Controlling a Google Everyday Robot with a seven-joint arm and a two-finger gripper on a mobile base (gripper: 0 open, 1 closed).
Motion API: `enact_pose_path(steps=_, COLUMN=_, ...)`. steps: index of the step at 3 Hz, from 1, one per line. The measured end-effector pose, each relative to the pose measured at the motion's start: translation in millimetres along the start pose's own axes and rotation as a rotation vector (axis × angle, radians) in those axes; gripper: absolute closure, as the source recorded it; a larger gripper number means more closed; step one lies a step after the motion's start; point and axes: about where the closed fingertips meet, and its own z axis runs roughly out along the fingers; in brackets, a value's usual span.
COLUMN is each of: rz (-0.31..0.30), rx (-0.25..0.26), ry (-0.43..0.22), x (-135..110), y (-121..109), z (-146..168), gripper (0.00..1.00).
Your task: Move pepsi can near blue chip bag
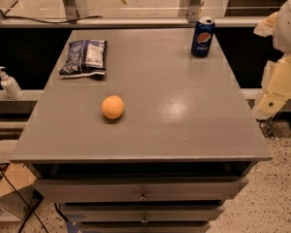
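Note:
The pepsi can stands upright at the far right corner of the grey table. It is dark blue with a silver top and a round logo. The blue chip bag lies flat at the far left of the table, well apart from the can. My arm's cream-coloured parts hang at the right edge of the view, beside the table and off its surface. The gripper is there, right of and nearer than the can, holding nothing that I can see.
An orange fruit sits left of the table's middle. A white pump bottle stands on a ledge to the left. A rail and glass run behind the table. Drawers are below the front edge.

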Motion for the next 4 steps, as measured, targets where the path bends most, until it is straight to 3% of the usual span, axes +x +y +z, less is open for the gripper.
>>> enact_pose_path(steps=2, rz=0.01, rx=0.03, ry=-0.255, x=-32.0, y=-71.0, z=26.0, gripper=0.0)
enact_pose_path(steps=3, rz=0.014, rx=0.026, ry=-0.268, x=-33.5, y=-75.1, z=29.5, gripper=0.0)
enact_pose_path(steps=4, rz=0.058, rx=-0.014, ry=-0.27, x=-33.2, y=-67.2, z=43.3, gripper=0.0)
